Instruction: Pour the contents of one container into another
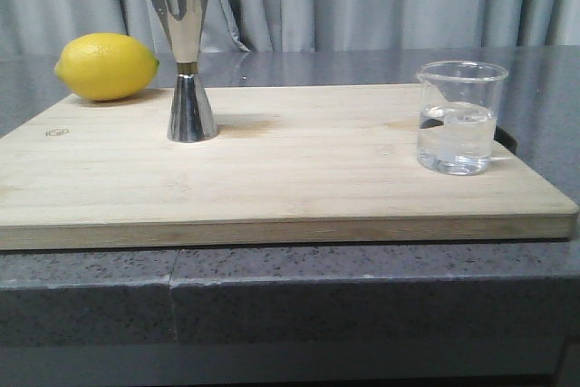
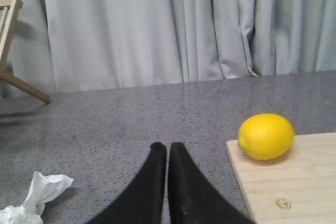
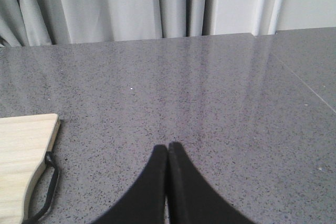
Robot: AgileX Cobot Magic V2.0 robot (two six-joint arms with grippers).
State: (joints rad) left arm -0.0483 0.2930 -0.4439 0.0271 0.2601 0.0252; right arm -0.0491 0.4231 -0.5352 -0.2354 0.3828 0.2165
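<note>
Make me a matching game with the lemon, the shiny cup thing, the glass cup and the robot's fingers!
Things:
1. lemon
2. steel jigger
3. glass beaker
4. left gripper's fingers

States:
A. partly filled with clear liquid
B. pressed together, holding nothing
C. yellow, at the far left corner of the board
D. standing upright beside the lemon

Pairs: 1-C, 2-D, 3-A, 4-B

Right end effector over bare grey desk

The right end effector (image 3: 167, 148) has its two black fingers (image 3: 152, 182) pressed together, tips touching, above the speckled grey desk (image 3: 199, 87). Off to one side sits a corner of a pale wooden cutting board (image 3: 21, 156) with a black cord loop (image 3: 50, 187) hanging from it. Grey curtains (image 3: 131, 3) hang behind.
</note>
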